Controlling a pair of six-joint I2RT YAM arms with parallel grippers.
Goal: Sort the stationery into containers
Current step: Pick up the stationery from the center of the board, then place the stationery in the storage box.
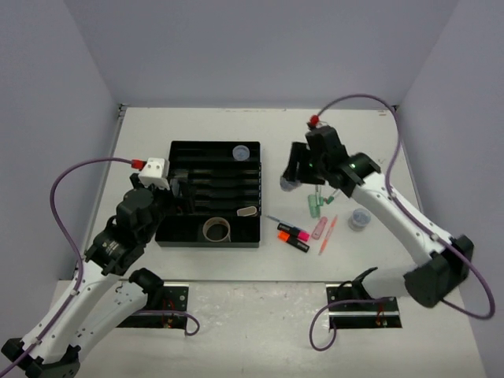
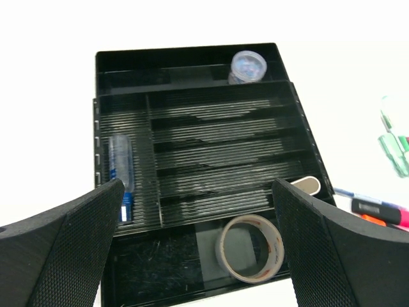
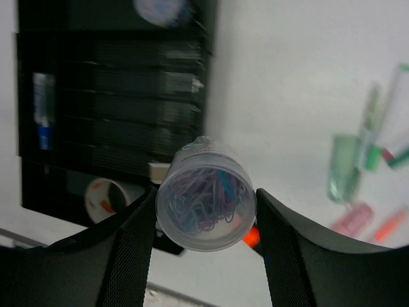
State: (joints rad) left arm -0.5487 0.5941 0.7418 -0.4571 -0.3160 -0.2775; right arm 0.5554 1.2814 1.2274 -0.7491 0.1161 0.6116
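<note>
The black organiser tray (image 1: 177, 230) lies left of centre. It holds a clear tub (image 1: 241, 152), a grey tape roll (image 1: 216, 229) and a blue-capped tube (image 2: 121, 173). My right gripper (image 1: 290, 183) is shut on a second clear tub (image 3: 206, 197) full of paper clips and holds it in the air just right of the tray's right edge. My left gripper (image 1: 179, 197) is open and empty above the tray's left part. In the left wrist view the left gripper (image 2: 198, 192) frames the tape roll (image 2: 250, 246). A third tub (image 1: 360, 218) stands on the table at the right.
Loose on the table right of the tray lie orange and pink highlighters (image 1: 293, 235), a green highlighter (image 1: 316, 206), a pink one (image 1: 319, 228), a thin orange pen (image 1: 327, 236) and a thin blue pen (image 1: 276, 220). A beige flat piece (image 1: 246, 211) lies in the tray.
</note>
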